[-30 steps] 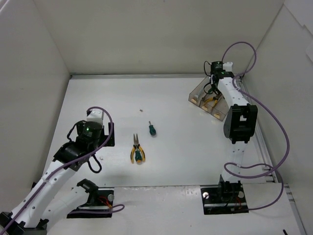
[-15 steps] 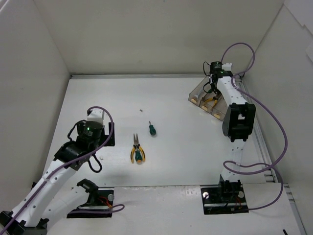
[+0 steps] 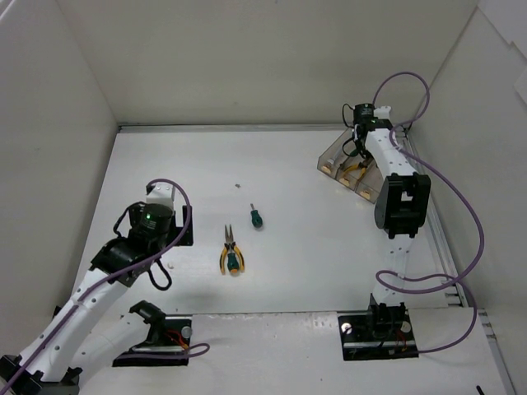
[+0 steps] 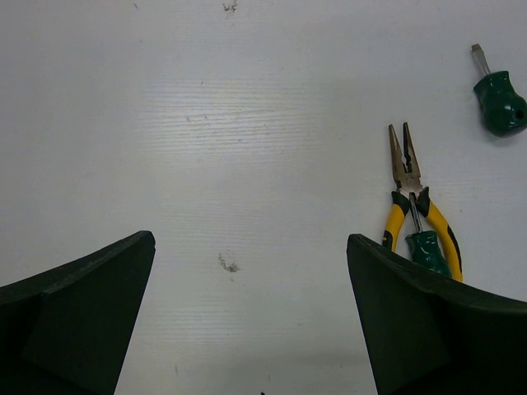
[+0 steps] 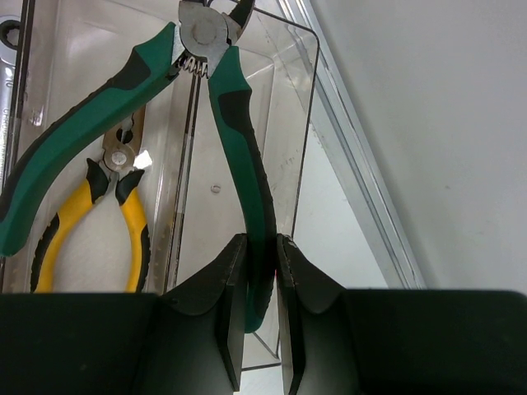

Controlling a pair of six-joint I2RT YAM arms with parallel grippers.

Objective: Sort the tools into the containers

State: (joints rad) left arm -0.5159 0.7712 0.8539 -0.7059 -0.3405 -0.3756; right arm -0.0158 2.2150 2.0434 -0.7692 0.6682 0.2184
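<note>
the white table (image 3: pixel 288 173) is walled on its left, far and right edges. the left arm (image 3: pixel 90 304) reaches from the near-left corner over the left part of the table, and the right arm (image 3: pixel 399 206) stretches along the right edge to the far-right corner.

the clear brownish tray (image 3: pixel 333 156) sits in that far-right corner, its long compartments side by side. the left gripper (image 4: pixel 251 239) hangs released over bare table, fingers wide apart with nothing between them. the right gripper (image 5: pixel 262 247) is over the tray, clenched on one handle of the green-handled pliers (image 5: pixel 235 107). those pliers point head-first away from the wrist, the held handle over one compartment and the free handle spread across a divider to the next. whether they touch the tray floor cannot be told.

under the free handle, the yellow-handled pliers (image 5: pixel 132 222) lie inside a compartment. a silver wrench (image 5: pixel 8 49) shows as a sliver in the compartment beyond.

out on the table's middle, nearer the near edge, other yellow-handled pliers (image 4: pixel 412 206) lie flat with a green screwdriver between their handles, nose toward the far edge, just right of the left gripper's right finger. another small green screwdriver (image 4: pixel 498 99) lies near them, toward the far-right, not touching.
</note>
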